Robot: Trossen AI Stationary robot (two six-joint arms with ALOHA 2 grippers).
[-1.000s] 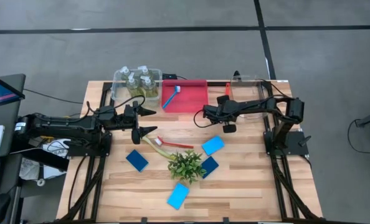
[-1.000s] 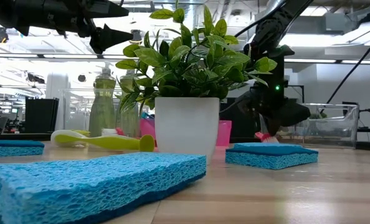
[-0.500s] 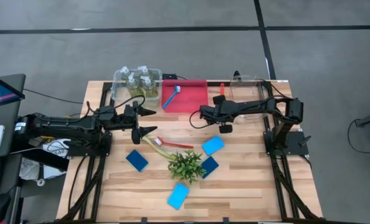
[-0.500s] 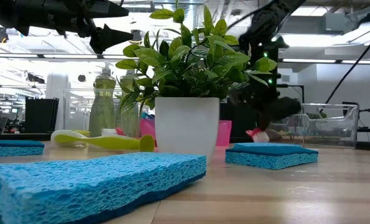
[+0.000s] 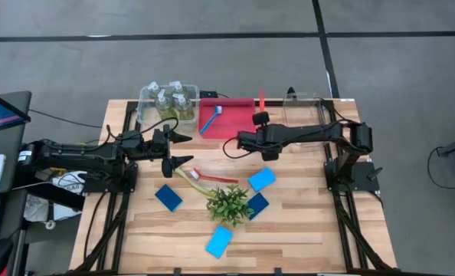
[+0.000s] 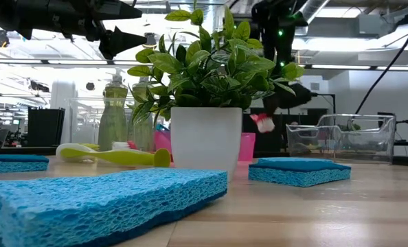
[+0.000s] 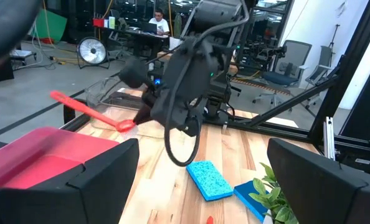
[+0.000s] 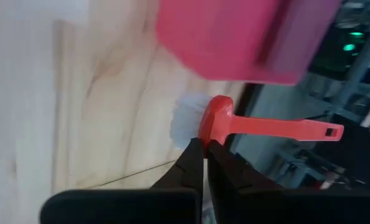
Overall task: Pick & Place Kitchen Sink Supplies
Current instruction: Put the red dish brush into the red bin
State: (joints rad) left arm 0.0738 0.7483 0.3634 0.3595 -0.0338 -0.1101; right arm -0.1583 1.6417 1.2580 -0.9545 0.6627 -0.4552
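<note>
My right gripper point(image 8: 205, 152) is shut on a red long-handled brush point(image 5: 261, 98) and holds it in the air beside the red bin's right end point(image 5: 252, 115). My left gripper point(image 5: 180, 149) hovers open near the table's left side. Several clear bottles of yellow-green liquid point(image 5: 168, 101) stand in a clear bin. A blue brush point(image 5: 211, 119) lies in the red bin. A yellow-green brush point(image 5: 188, 178) and another red brush point(image 5: 218, 178) lie flat on the table. Flat on the table too are the light-blue sponges point(image 5: 262, 179) point(image 5: 219, 241) and the dark-blue sponges point(image 5: 168, 197) point(image 5: 256, 205). My right gripper pinches the red brush at its head end point(image 8: 211, 127), just behind the white bristles point(image 8: 185, 121), between its two fingertips. The brush is lifted clear of the table. Its handle point(image 7: 79, 106) sticks out sideways toward the table's far edge.
A small potted plant point(image 5: 229, 203) stands among the sponges near the table's middle. A second clear bin point(image 5: 308, 107) sits at the far right. Bare wood lies along the near edge and between the two arms.
My right gripper has risen and moved toward the table's left, toward the red bin, turning at the wrist as it went. The red brush has gone with it, its head lifted from near the table top to well above it.
</note>
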